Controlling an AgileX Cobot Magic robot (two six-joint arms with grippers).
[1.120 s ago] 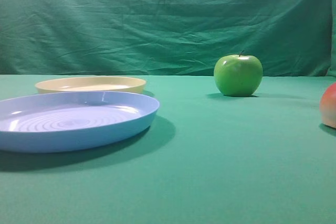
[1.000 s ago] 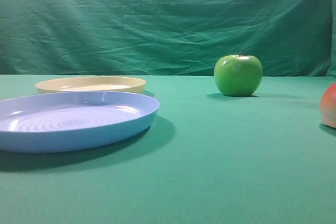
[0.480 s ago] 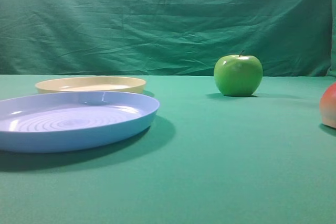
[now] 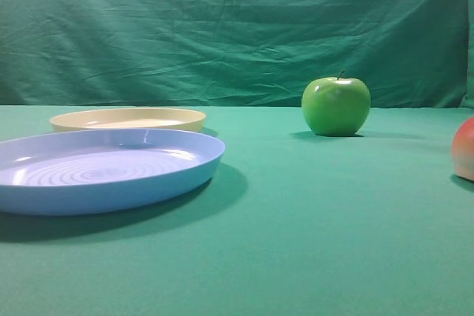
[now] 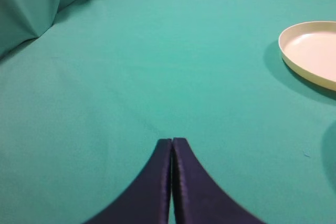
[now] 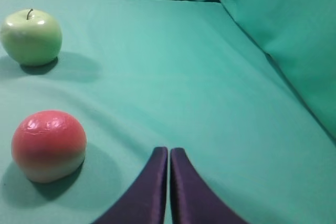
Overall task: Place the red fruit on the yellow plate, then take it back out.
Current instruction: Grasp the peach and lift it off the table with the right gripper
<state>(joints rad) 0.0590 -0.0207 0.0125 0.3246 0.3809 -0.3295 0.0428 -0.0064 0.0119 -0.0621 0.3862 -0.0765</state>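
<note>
The table (image 4: 311, 242) was viewed low from the front; the green apple (image 4: 335, 106) was shared with the right wrist view.

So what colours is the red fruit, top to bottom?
The red fruit is red on top, fading to pale peach-yellow below; clearest in the right wrist view.

Lab test setup: green cloth (image 4: 296, 242) over table, draped backdrop (image 4: 222, 27).

I see matt green cloth (image 4: 311, 242) over the table, wrinkled on the backdrop. Left of my right gripper (image 6: 169, 153), the red fruit (image 6: 48, 145) looks smooth with soft sheen; the green apple (image 6: 31, 38) beyond is glossy. The yellow plate (image 5: 315, 51) looks like smooth plastic, the blue plate (image 4: 111, 172) glossy with ridged rings.
</note>
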